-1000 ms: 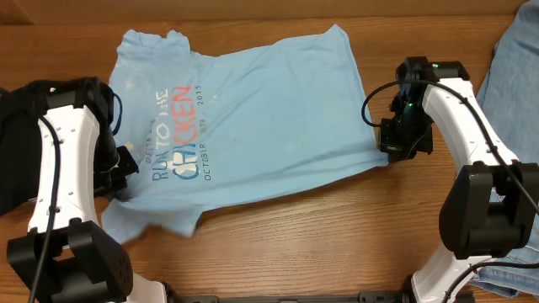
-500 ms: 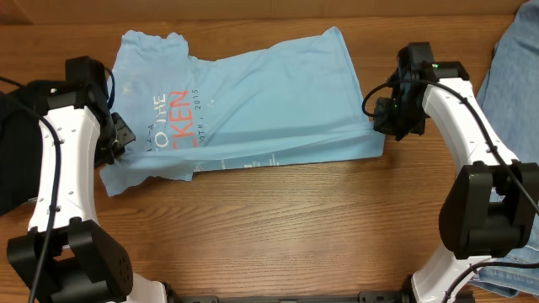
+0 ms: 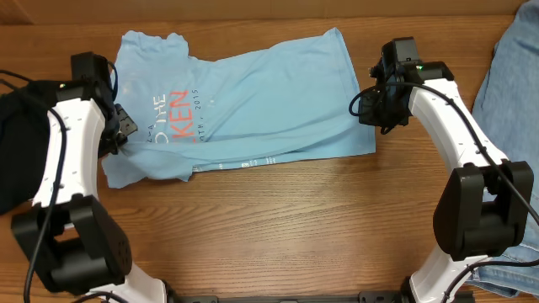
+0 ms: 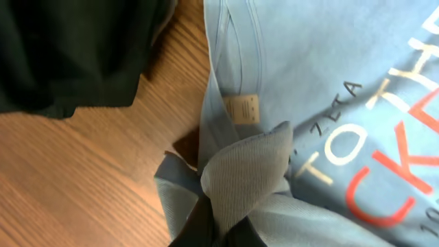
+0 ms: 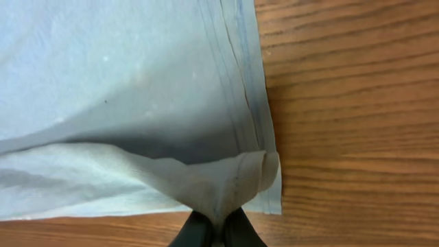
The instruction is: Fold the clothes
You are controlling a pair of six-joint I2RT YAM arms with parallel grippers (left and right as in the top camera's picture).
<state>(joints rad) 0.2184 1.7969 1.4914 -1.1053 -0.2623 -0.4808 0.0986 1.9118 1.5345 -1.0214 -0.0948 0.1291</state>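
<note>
The light sky-blue T-shirt (image 3: 253, 101) with coral-red and white lettering lies across the far part of the table, its near edge folded up over the chest. My left gripper (image 3: 118, 135) is shut on a bunch of the shirt's cloth (image 4: 240, 171) at the left side, beside the lettering. My right gripper (image 3: 375, 114) is shut on the shirt's hem (image 5: 233, 178) at the right edge and holds it just above the layer below.
A black garment pile (image 3: 17, 143) lies at the far left, close to my left arm, and shows in the left wrist view (image 4: 68, 48). Faded denim jeans (image 3: 509, 76) lie at the right edge. Bare wooden table (image 3: 278, 227) fills the near half.
Both grippers have carried the shirt's near edge away from me and over the chest. The fold now covers part of the lettering. Both arms have moved toward the far side.
</note>
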